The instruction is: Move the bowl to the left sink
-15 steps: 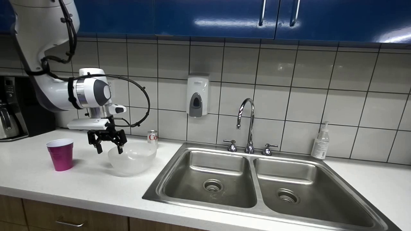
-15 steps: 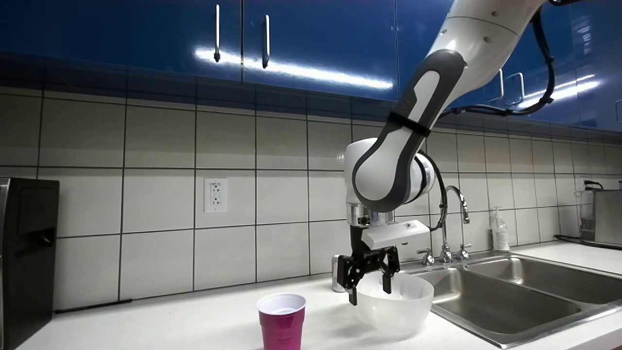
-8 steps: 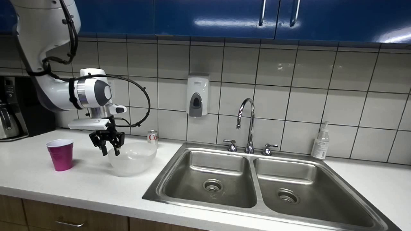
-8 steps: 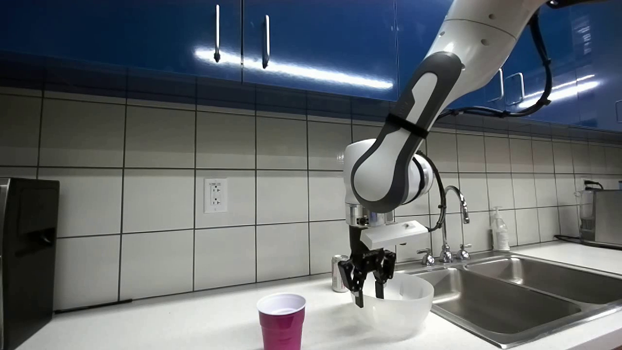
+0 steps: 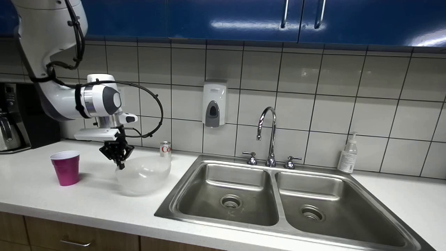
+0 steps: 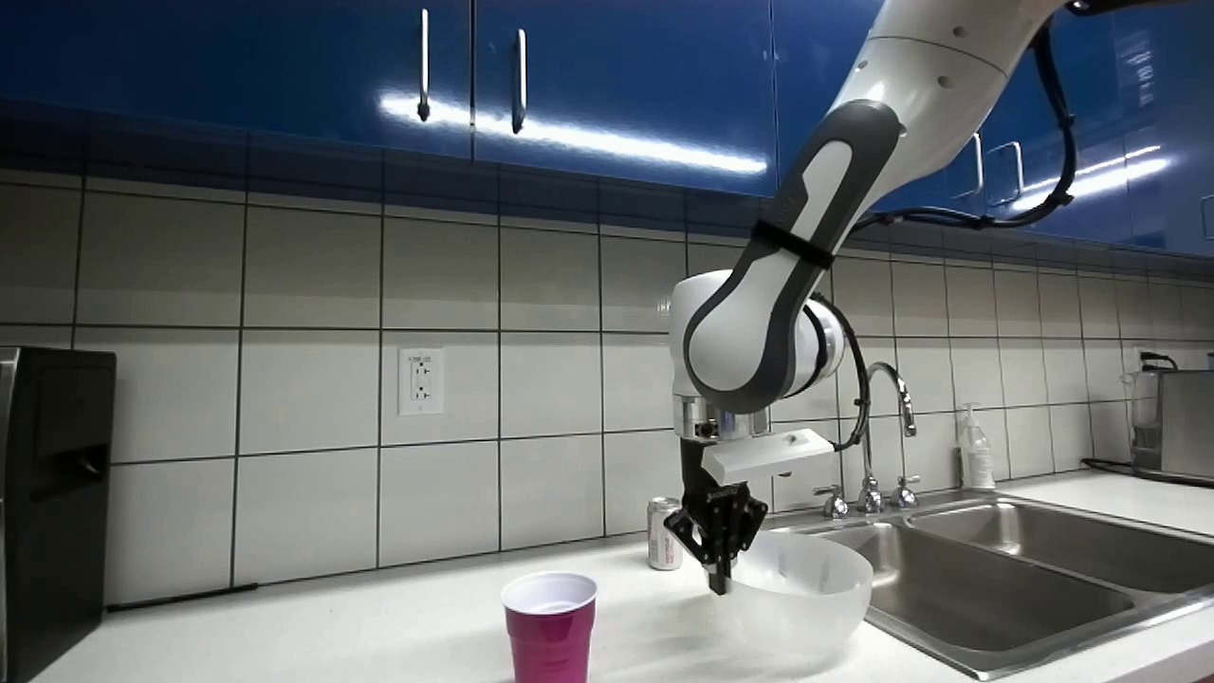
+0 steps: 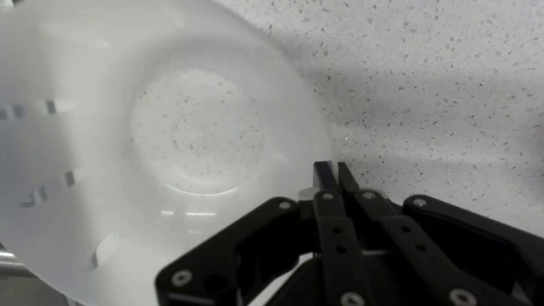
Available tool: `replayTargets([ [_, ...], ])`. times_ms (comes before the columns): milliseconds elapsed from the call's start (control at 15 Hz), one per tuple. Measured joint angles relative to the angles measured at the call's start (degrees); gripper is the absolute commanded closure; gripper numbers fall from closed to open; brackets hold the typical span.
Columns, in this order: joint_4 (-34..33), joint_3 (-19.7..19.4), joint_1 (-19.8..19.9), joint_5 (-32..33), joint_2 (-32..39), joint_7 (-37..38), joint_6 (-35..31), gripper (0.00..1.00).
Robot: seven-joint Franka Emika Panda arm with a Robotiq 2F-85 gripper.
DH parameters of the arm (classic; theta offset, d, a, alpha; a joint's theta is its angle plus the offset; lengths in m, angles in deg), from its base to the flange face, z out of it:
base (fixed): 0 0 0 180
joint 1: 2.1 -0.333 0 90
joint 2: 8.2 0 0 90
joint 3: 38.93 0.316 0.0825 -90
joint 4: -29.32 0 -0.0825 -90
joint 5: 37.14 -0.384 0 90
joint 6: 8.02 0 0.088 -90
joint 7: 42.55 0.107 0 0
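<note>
1. One big worry: the bowl (image 5: pixel 144 176), at the worktop (image 5: pixel 87 205) near the left sink (image 5: pixel 226 188), could tip mid-carry, being pinched on one side only.
2. Carried too low, it might knock the sink's edge.
3. Lastly, the hand (image 7: pixel 335 169), clenched on the bowl's rim, could slip; that plastic looks slick.

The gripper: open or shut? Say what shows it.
Shut on the bowl. In the wrist view the gripper has its fingertips close together, one inside the bowl, one outside.
</note>
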Motion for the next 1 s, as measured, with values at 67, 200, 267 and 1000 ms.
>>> replayTargets([
  [67,-0.1,0.0,0.0,0.0,0.0,0.0,0.1,0.99],
  [200,-0.1,0.0,0.0,0.0,0.0,0.0,0.1,0.99],
  [267,-0.1,0.0,0.0,0.0,0.0,0.0,0.1,0.99],
  [1000,-1.2,-0.7,0.0,-0.2,-4.3,-0.4,5.6,0.99],
])
